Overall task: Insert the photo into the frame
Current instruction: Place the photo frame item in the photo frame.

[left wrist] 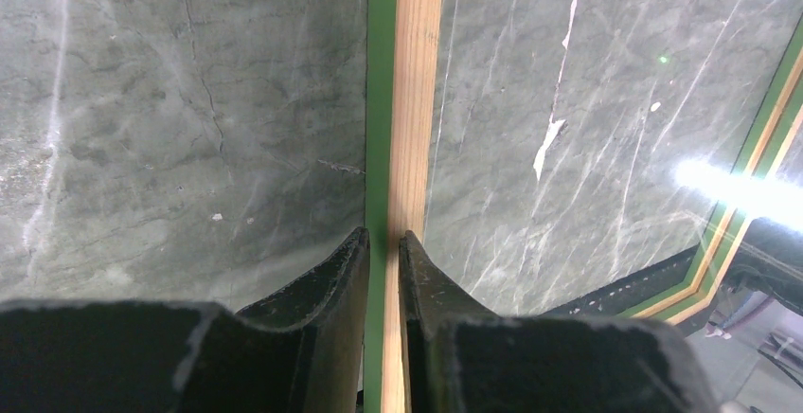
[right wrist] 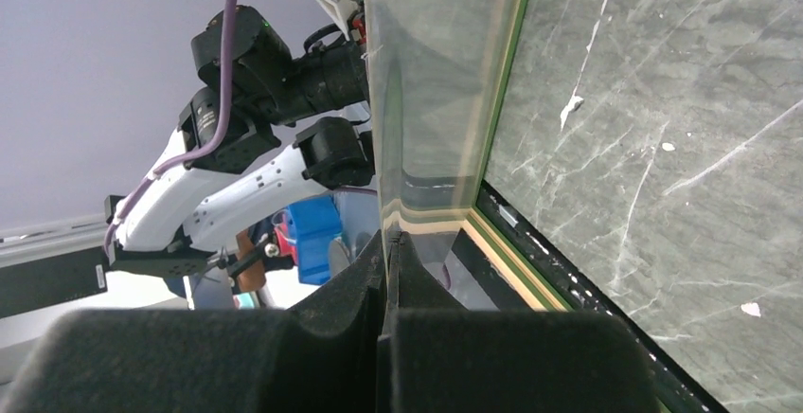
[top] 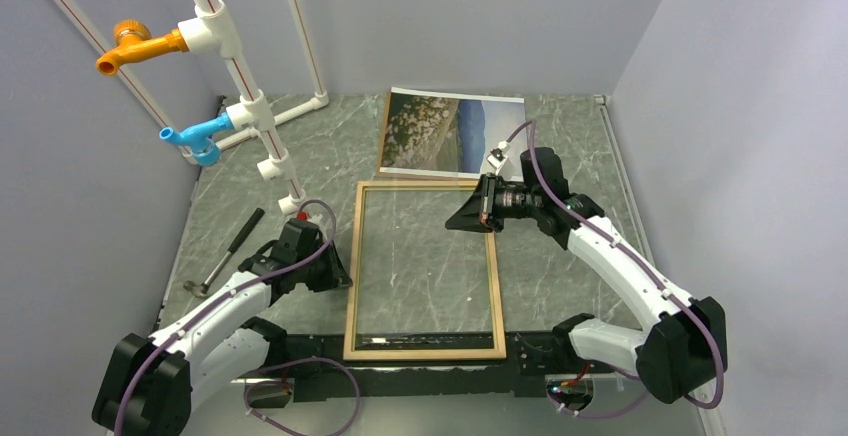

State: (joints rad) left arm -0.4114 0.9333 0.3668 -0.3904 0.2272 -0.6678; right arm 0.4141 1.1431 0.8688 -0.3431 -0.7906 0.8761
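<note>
The frame (top: 425, 351) lies on the marble table with its pale wood face up. My left gripper (top: 345, 278) sits at its left rail. In the left wrist view the fingers (left wrist: 383, 242) close around that wood-and-green rail (left wrist: 417, 100). My right gripper (top: 455, 218) is over the frame's upper right part. In the right wrist view it (right wrist: 388, 238) is shut on the edge of the clear glass pane (right wrist: 436, 72), which is tilted up beside the frame's rail (right wrist: 502, 242). The photo (top: 455, 134) lies picture side up behind the frame, held by neither gripper.
A hammer (top: 228, 251) lies left of my left arm. A white pipe rig with an orange tap (top: 135, 46) and a blue tap (top: 195, 139) stands at the back left. A black bar (top: 430, 374) runs along the near edge. Walls close in on the sides.
</note>
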